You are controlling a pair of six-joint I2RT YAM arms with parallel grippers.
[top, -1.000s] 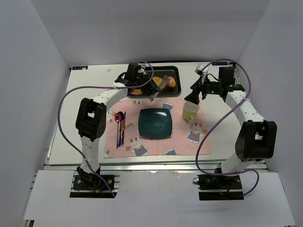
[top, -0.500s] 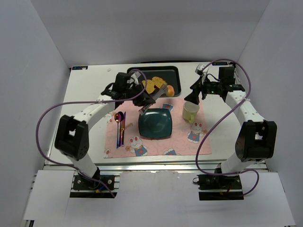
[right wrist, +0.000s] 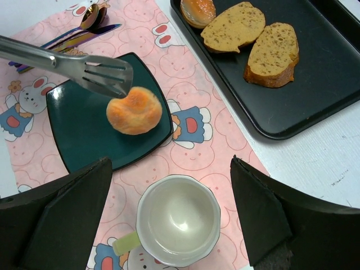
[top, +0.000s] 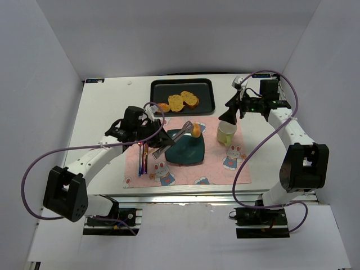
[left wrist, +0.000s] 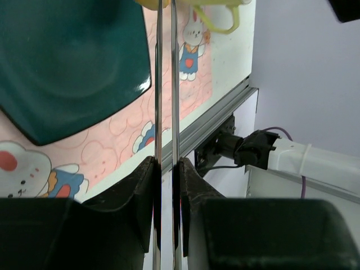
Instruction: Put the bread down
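Now, step: carrying the bread to the plate with tongs; my judgement is that the placing is near its end.
Bread (right wrist: 134, 110): it is pinched at the tip of the tongs, over the far right corner of the plate; whether it already touches the plate I cannot tell.
Tongs (top: 171, 143): the two metal blades run close together in the left wrist view, so they seem squeezed, which is what keeps the bun from dropping.
Left gripper (left wrist: 167, 169): the fingers are clamped on the middle of the tongs, so the long tool reaches the plate while the arm stays beside it.
Right gripper (top: 233, 109): it hovers above the cup near the right edge of the table; the fingers are spread apart and hold nothing, so this arm is out of the way.
Plate (top: 179, 154): teal, in the middle of the pink mat, bare, probably the goal for the bread.
Tray (top: 207, 95): black, at the far edge of the table, with two toasted slices and an oval bun at its left side.
Cup (right wrist: 178, 220): empty, just right of the plate.
Cutlery (top: 143, 153): on the mat, left of the plate.
Risk: the round glossy bun may roll when the tongs open.
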